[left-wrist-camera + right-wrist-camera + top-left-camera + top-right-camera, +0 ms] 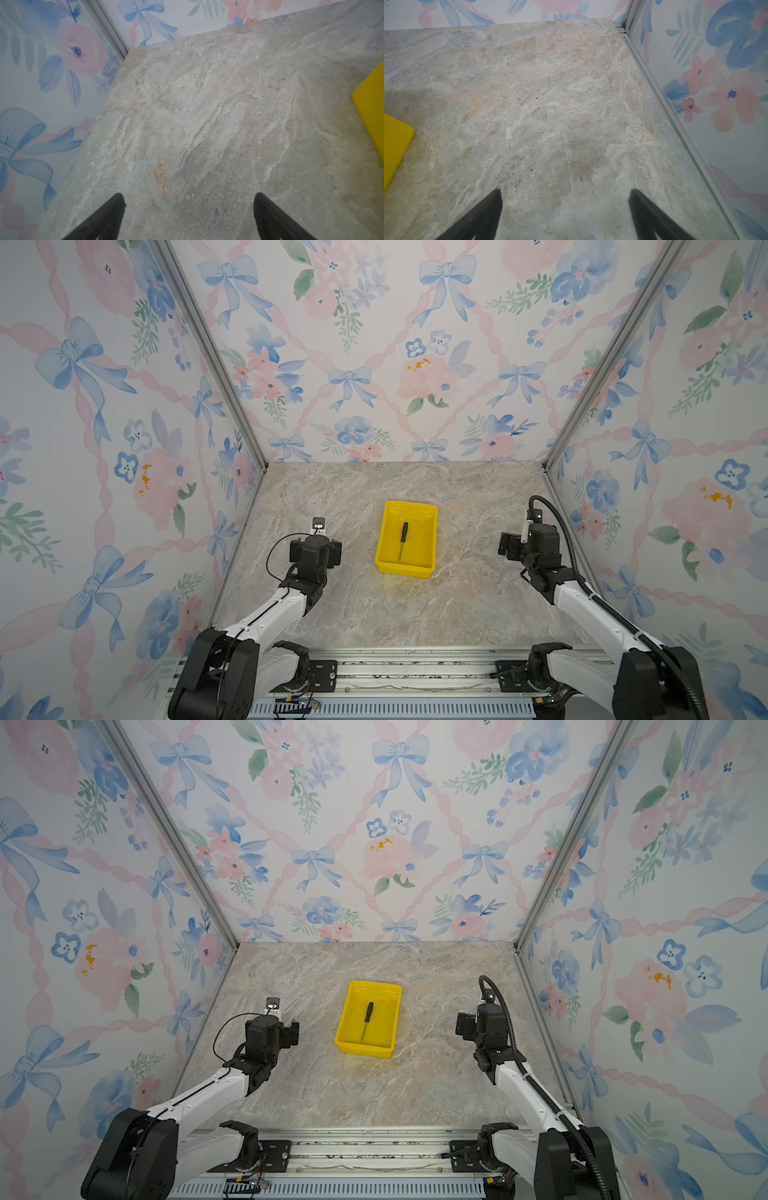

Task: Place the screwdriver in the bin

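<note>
Left claw [189,196] stands with its two dark fingers spread wide apart in the left wrist view, and only bare surface shows between them. Right claw [565,190] stands the same way in the right wrist view: fingers far apart, gripping nothing.

Flowered wallpaper [353,364] with blue bows and pink blossoms covers the three walls around the workspace. Below it lies the surface [374,614], a pale stone-patterned slab.

In both top views the left arm [266,614] reaches in from the near left corner and the right arm [582,601] from the near right corner. Each ends well apart from the bin, one on either side of it, with the right arm's end close to the right wall.

Between them the bin [409,504], a bright yellow tray with low walls, sits near the middle of the surface, its long side running from the near edge toward the back wall. A yellow corner of it shows at the edge of each wrist view.

Inside the bin lies the screwdriver [402,541], flat on the floor and roughly along the long side. Its black handle points toward the back wall and its thin metal shaft toward the arms' bases. The tip ends close to the bin's near wall; I cannot tell whether it touches.
</note>
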Controlling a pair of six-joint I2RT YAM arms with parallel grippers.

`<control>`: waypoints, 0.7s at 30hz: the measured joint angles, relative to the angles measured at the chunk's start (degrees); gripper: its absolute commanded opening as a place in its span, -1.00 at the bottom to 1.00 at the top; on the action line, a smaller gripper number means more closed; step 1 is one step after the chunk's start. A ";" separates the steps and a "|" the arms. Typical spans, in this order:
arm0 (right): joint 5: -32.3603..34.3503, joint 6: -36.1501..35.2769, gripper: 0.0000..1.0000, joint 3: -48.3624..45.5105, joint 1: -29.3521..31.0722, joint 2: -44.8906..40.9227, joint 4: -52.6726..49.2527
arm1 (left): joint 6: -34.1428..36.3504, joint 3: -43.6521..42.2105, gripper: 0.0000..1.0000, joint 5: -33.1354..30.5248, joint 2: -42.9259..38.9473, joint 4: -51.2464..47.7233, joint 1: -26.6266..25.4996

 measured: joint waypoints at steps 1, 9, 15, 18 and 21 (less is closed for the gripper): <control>-0.52 -0.39 0.94 -0.63 -0.37 0.63 2.10 | 0.48 -0.28 0.95 0.26 0.94 1.57 0.76; -4.57 -2.16 0.94 -4.24 -2.89 8.70 17.66 | 3.76 -0.92 0.95 4.79 8.41 14.29 5.57; -5.57 -3.87 0.94 -4.35 -3.19 13.03 24.41 | 3.30 -2.36 0.95 7.23 12.70 23.15 8.63; -5.70 -4.00 0.94 -4.35 -3.63 14.45 26.53 | 2.84 -2.45 0.95 8.52 14.27 25.22 9.66; -6.05 -4.17 0.93 -4.33 -3.78 15.54 28.57 | 2.25 -2.45 0.95 10.08 15.15 27.93 10.47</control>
